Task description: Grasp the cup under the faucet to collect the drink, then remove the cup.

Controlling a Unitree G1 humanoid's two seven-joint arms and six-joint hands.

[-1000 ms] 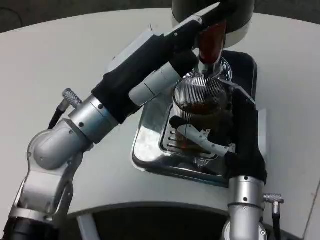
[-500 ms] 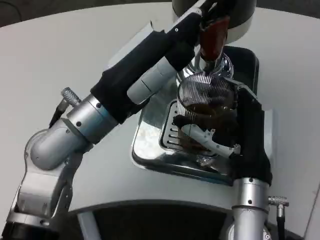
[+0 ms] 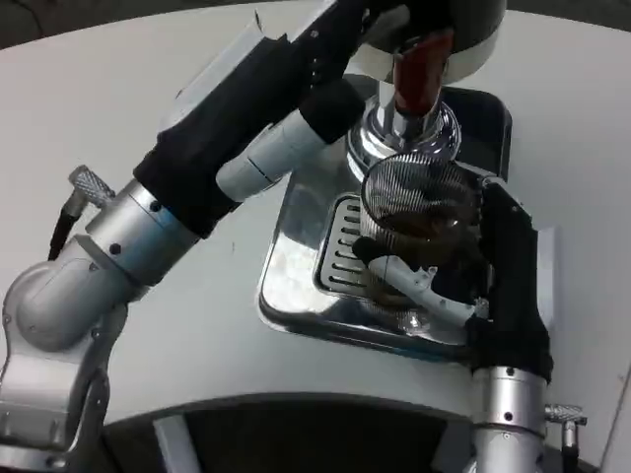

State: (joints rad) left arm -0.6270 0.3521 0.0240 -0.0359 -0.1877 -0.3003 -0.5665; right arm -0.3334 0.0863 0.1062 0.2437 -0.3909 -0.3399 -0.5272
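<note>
A ribbed clear glass cup [image 3: 414,209] holding brown drink is held above the slotted grate of the chrome drip tray [image 3: 296,286], just below the chrome faucet [image 3: 404,130]. My right hand [image 3: 471,281] grips the cup from its right and front, a white finger [image 3: 412,283] crossing the lower wall. Above the cup rises the dark red tap handle [image 3: 422,71]. My left hand [image 3: 340,34] reaches up beside the handle's top under the dispenser body [image 3: 463,30]. It is open and not holding the handle.
My left forearm [image 3: 197,168] crosses diagonally over the left half of the table and the tray's left edge. The white round table [image 3: 128,89] lies bare to the left, and its front edge [image 3: 296,402] is close below the tray.
My left arm has swung left and up, its hand drawing away from the handle's top. The cup and my right hand have shifted slightly right and toward me above the tray.
</note>
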